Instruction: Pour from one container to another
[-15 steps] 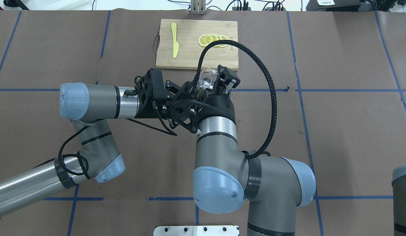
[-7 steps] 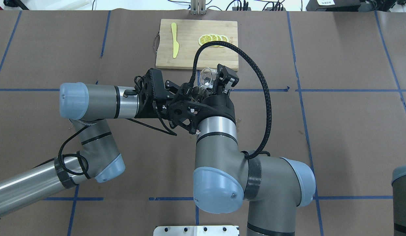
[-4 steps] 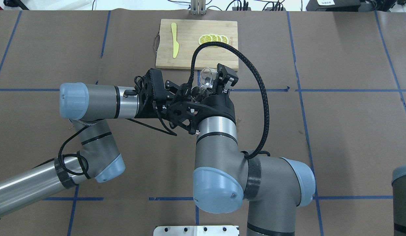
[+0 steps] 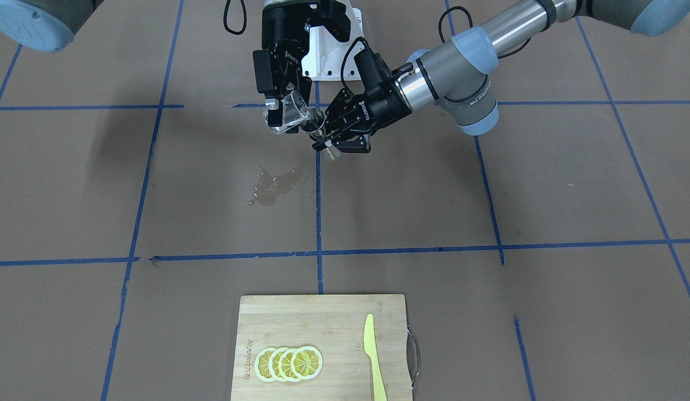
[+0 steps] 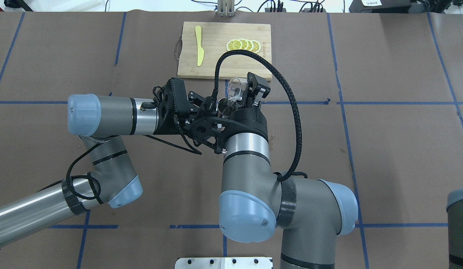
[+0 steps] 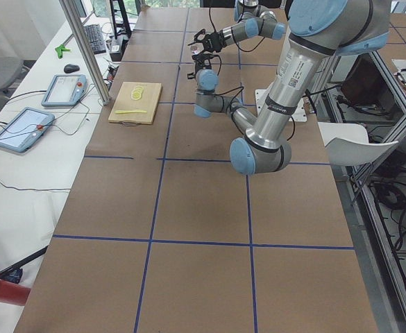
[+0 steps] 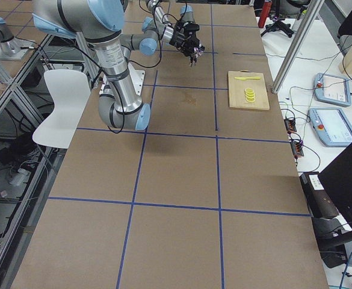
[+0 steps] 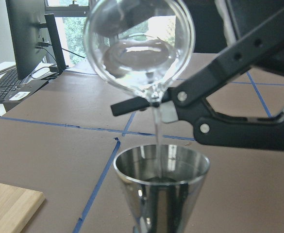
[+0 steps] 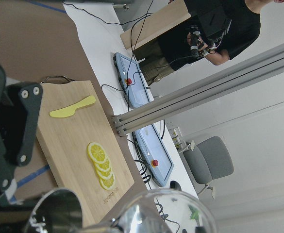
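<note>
The clear glass cup [image 8: 137, 53] is tipped over, its lip above the steel jigger [image 8: 161, 179]. A thin stream of clear liquid [image 8: 157, 126] falls from the cup into the jigger's open top. My right gripper [image 4: 283, 114] is shut on the cup [image 4: 287, 113] and holds it in the air. Coming from the side, my left gripper [image 4: 326, 142] is shut on the jigger [image 4: 321, 136] at its waist and keeps it upright. From overhead, the cup [image 5: 235, 87] sits just beyond the jigger's rim [image 5: 222, 105], and the right wrist hides part of each.
A wet spill [image 4: 272, 184] darkens the brown paper below the grippers. At the table's far side lies a wooden cutting board [image 5: 224, 59] with lemon slices [image 5: 243, 45] and a yellow knife [image 5: 198, 45]. A person [image 9: 214, 29] stands beyond the table's end.
The right wrist has turned, tipping the cup further toward the jigger. Its cable loop swung left. The jigger's rim now shows from overhead. The left arm has stayed still.
</note>
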Controlling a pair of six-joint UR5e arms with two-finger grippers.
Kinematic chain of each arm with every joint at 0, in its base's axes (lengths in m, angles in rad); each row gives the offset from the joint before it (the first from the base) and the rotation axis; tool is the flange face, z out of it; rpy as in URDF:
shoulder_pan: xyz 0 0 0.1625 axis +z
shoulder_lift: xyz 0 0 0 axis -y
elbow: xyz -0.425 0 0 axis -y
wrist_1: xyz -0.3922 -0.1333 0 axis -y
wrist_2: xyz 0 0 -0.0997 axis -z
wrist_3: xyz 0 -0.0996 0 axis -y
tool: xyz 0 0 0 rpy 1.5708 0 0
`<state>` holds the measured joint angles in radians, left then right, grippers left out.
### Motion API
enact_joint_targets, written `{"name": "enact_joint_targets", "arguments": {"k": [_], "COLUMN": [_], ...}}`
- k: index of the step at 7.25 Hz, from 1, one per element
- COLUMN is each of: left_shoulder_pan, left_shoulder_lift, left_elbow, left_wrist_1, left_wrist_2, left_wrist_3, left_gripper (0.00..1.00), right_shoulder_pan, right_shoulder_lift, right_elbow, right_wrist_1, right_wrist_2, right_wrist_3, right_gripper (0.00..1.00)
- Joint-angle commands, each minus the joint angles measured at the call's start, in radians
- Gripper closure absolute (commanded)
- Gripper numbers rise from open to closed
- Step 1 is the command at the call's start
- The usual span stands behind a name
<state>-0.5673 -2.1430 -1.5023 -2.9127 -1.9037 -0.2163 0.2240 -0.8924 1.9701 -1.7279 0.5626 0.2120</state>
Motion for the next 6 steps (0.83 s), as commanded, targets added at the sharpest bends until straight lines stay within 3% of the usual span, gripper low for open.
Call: {"name": "enact_joint_targets", "arguments": {"k": [1, 6], "left_shoulder_pan": [0.001, 0.003], "left_shoulder_lift": [0.0, 0.0], "left_elbow": [-0.001, -0.001], "left_wrist_1": [0.001, 0.001], "left_wrist_2": [0.0, 0.0], "left_wrist_3": [0.0, 0.0], "left_gripper": [1.0, 1.0], "right_shoulder_pan": [0.0, 0.0], "right_shoulder_lift": [0.012, 0.023], "right_elbow": [0.0, 0.0], "right_wrist_1": [-0.033, -0.065], "right_wrist_2": [-0.007, -0.01], "right_wrist_3": [-0.013, -0.066], "right_gripper": [1.0, 1.0]}}
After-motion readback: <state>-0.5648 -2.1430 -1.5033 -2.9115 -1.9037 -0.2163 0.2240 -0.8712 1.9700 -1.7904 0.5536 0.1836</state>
